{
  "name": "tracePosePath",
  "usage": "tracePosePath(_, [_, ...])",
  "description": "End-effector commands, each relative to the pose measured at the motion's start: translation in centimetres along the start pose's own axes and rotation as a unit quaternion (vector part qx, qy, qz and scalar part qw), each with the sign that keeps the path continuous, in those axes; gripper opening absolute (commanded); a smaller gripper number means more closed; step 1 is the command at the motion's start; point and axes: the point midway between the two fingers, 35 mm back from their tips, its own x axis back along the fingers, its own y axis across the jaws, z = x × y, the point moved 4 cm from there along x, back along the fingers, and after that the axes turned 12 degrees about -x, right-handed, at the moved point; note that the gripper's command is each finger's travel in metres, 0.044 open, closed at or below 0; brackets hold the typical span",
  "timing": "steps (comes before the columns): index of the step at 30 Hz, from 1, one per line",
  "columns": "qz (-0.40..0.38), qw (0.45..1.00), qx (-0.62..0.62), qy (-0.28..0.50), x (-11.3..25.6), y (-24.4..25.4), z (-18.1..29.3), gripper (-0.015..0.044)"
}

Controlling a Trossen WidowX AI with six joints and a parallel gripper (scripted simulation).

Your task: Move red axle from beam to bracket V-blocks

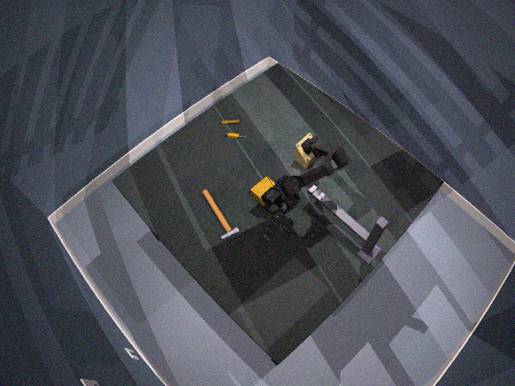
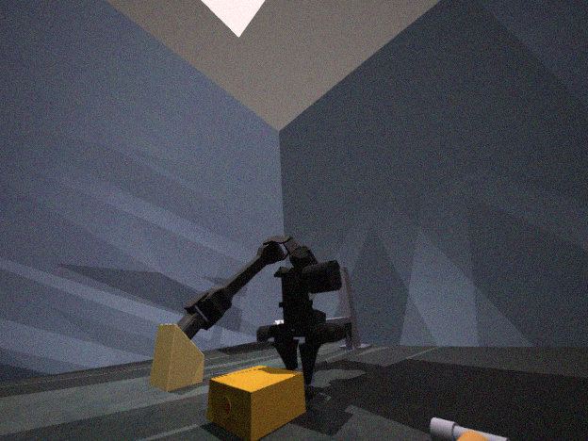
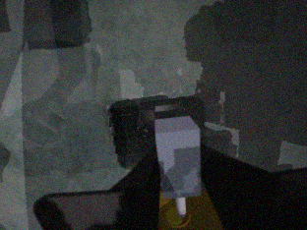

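Dark green worktop, blue-grey walls, end effector clamped on a pale block with a pin.
Left to right from above: the hammer lies well apart from the orange beam, leaving room between; no red axle shows inside the beam's round hole; the end effector hangs beside the beam, contact unclear; the tan wedge stands by the arm's foot; the long grey bracket reaches near the worktop's edge.
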Motion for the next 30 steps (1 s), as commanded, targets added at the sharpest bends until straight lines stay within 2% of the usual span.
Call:
tracePosePath(1, [0.004,1.0,-0.001,0.008,0.1,-0.3,1.4,0.0])
tracePosePath(23, [0.004,1.0,-0.001,0.008,0.1,-0.3,2.9,0.0])
tracePosePath(30, [0.004,1.0,-0.001,0.008,0.1,-0.2,0.1,0.0])
